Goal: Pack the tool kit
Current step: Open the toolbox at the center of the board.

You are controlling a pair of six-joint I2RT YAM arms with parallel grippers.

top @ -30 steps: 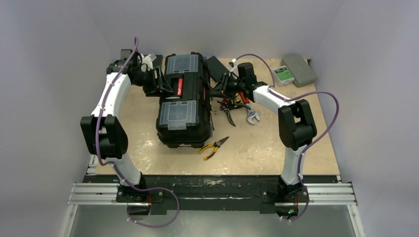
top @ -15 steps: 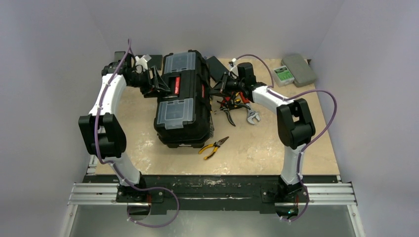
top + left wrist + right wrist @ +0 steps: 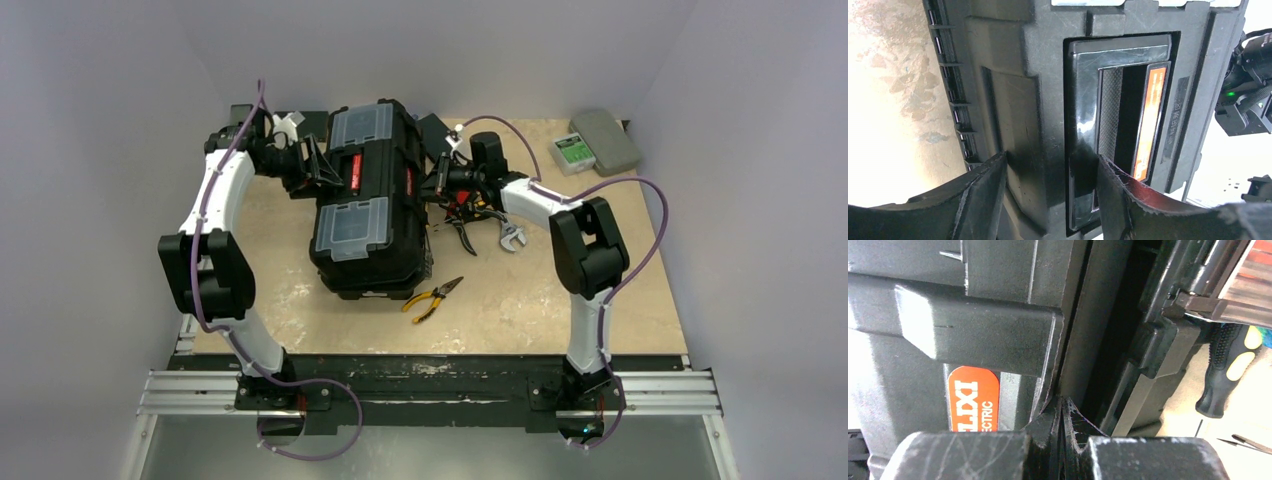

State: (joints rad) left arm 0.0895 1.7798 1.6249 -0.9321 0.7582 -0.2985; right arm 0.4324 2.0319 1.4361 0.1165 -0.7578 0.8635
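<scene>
Left claw [image 3: 1050, 165]: it is spread, and the lid's raised shoulder and the glossy bar of the handle [image 3: 1083, 100] are taken between its fingers [image 3: 980, 200]. Both fingers appear to bear on the plastic, so the toolbox [image 3: 385, 260] is judged to be gripped by its lid.
Reason for this hold: the whole closed toolbox is probably being tipped up from the left.
Right claw [image 3: 1060, 407]: it is pressed together with nothing held, and the joined tips are set at the dark gap [image 3: 1108, 315] between lid and base.
Reason for this pose: shut tips make a firm prop, so steadying the box's right flank is judged likely.
Toolbox relative to the claws: it is flanked by both, the left claw on the lid top beside the handle and the right claw against the right flank. It stands mid-counter [image 3: 520, 300], with its two clear-lidded compartments facing up.
Loose tools: red- and black-handled pliers [image 3: 465, 215] and a wrench [image 3: 512, 235] are seen just beside the right claw, right of the box. Yellow-handled pliers [image 3: 433, 296] lie near the box's near right corner.
Stage: tipping the closed box is judged to be in hand, and no tool is seen packed.
</scene>
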